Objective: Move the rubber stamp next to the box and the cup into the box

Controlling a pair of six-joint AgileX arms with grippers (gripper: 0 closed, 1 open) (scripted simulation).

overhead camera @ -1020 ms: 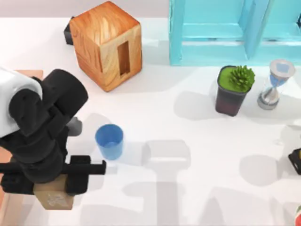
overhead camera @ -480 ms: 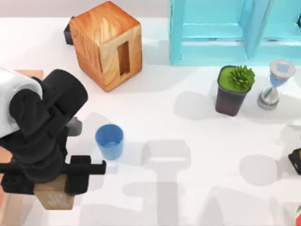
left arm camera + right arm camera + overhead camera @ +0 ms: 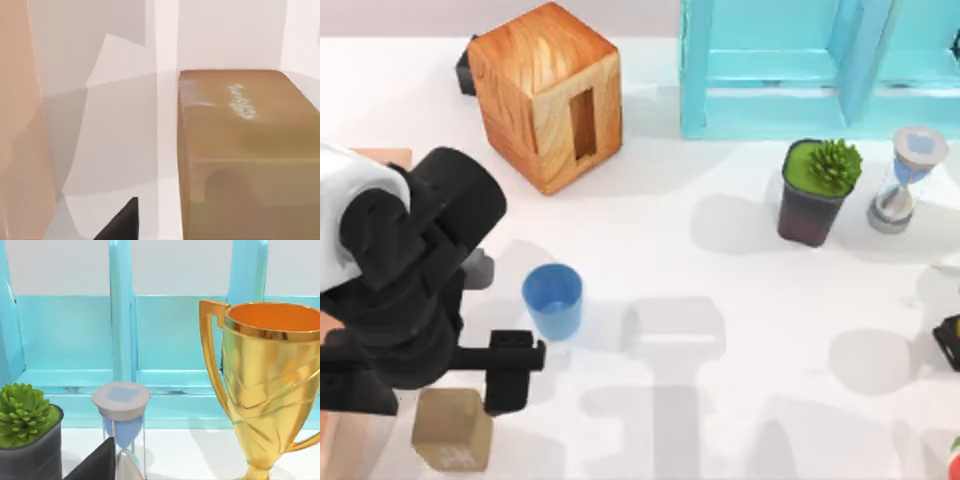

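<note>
From above, the left gripper hangs with fingers spread over the small tan cork-coloured rubber stamp on the white bench, beside the reddish-tan wooden box at the left edge. The small blue tapered cup stands nearby. The left wrist view adds white markings on the stamp; the right wrist view a gold trophy before a turquoise shelf frame.
</note>
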